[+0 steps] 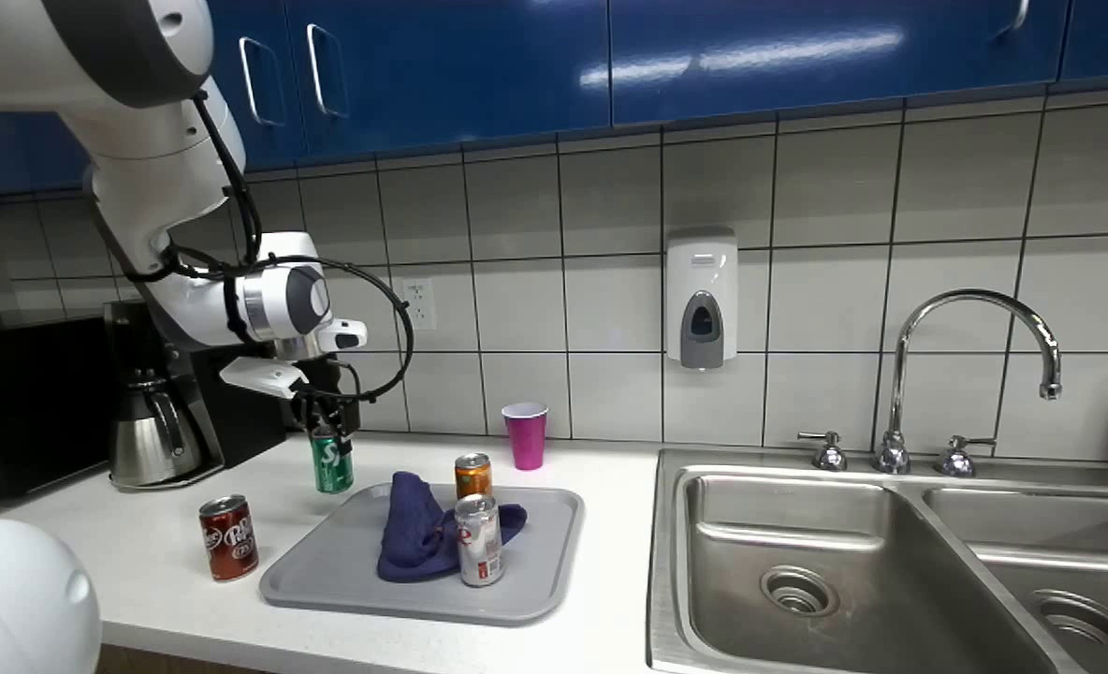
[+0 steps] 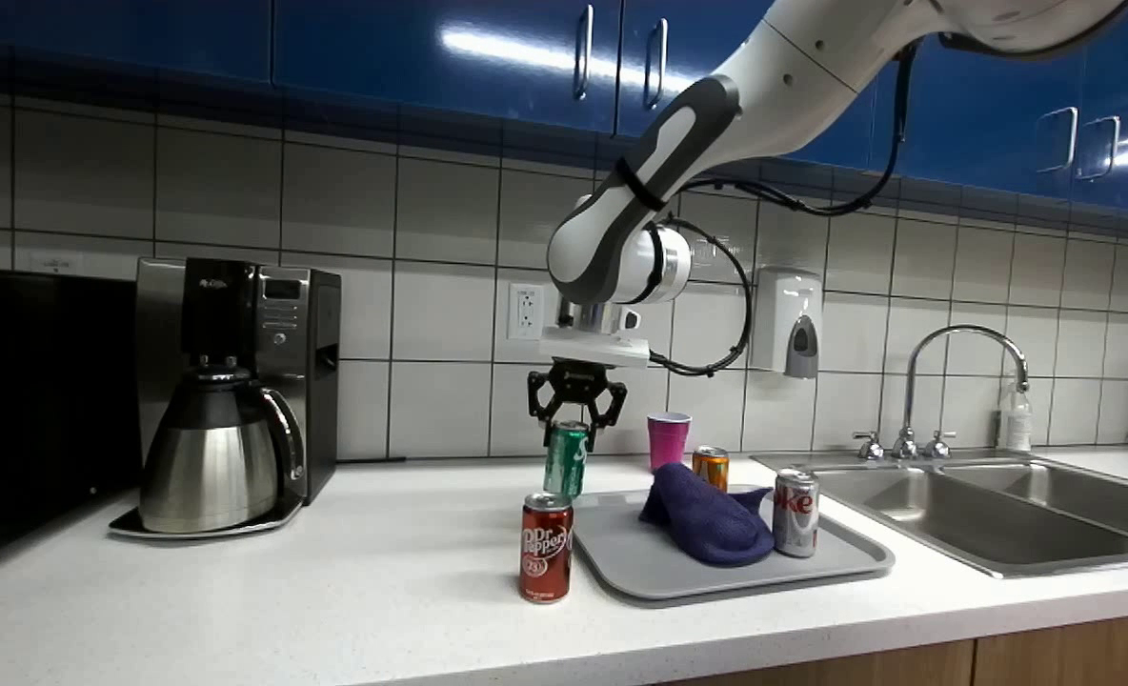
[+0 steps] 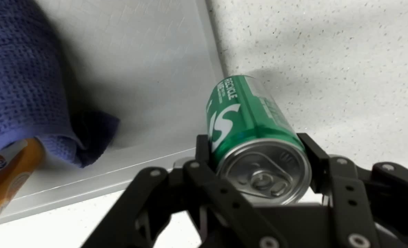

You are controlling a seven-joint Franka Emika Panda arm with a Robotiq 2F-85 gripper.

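- Pinching the green can point(image 3: 245, 113) with the tool point(image 2: 569, 436), pressing from opposite sides just below the rim.
- Held close to upright, with its ring-pull end up.
- Located toward the back edge of the desk point(image 2: 383, 572), near the rear corner of the tray point(image 2: 612, 553) on the coffee maker point(image 2: 216, 410) side; hiding that corner in the wrist view.
- Cannot tell whether resting on the desk or hanging just above it.
- Likely light if empty, rather weighty if full; no telling which.
- Probably stiff at both ends, thin-skinned between them, easily dented by a hard squeeze mid-body.
- Smooth, so perhaps slippery, more so if damp.
- Best taken squarely across the full width, high up near the rim, as here, though perhaps freer to swing below.
- Nearer the desk's front edge, just off the tray, a red can point(image 2: 546, 548).
- On the tray, a crumpled cloth point(image 2: 712, 519), with a silver can point(image 2: 795, 514) just beside it.
- By the tray's back edge, an orange can point(image 2: 712, 467).
- Behind the tray, toward the desk's back edge, a pink cup point(image 2: 668, 443).
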